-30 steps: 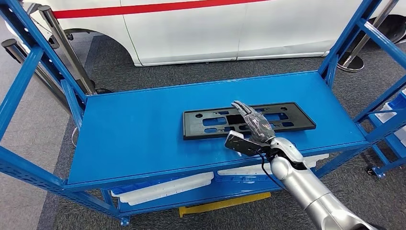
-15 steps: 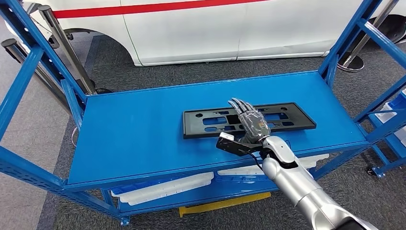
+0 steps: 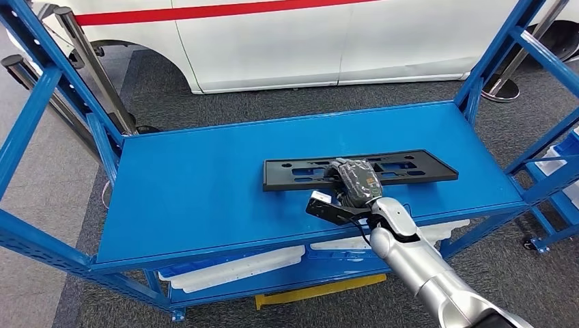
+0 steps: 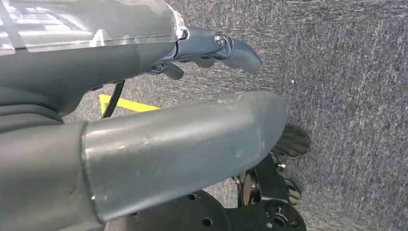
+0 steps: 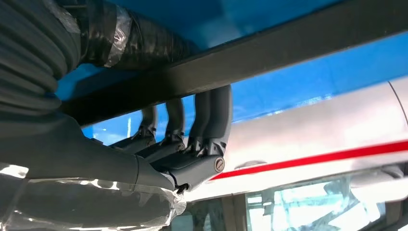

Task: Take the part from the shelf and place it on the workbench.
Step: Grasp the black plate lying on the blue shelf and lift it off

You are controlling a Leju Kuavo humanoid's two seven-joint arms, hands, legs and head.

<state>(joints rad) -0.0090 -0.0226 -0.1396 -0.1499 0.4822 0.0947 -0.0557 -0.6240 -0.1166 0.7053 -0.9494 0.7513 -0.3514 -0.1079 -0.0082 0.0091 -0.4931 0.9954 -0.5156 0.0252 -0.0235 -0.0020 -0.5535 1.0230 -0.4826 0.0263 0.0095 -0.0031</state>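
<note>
The part [image 3: 416,166] is a long black plastic plate with cut-outs, lying on the blue top shelf [image 3: 205,191] right of centre, its near long edge tipped up. My right hand [image 3: 355,181] grips that edge near the middle. In the right wrist view the dark fingers [image 5: 214,115] curl over the black bar of the part [image 5: 288,48], and the thumb lies against its other side. My left hand [image 4: 183,120] hangs over grey carpet with its fingers apart, holding nothing.
Blue uprights [image 3: 41,96] frame the shelf on both sides. A white car [image 3: 273,41] with a red stripe stands behind it. White trays [image 3: 232,270] sit on the lower shelf. Blue bins [image 3: 560,160] are on a rack at the right.
My right hand went from lying flat over the part to closing its fingers around the near edge. The part has tipped up and shifted slightly right.
</note>
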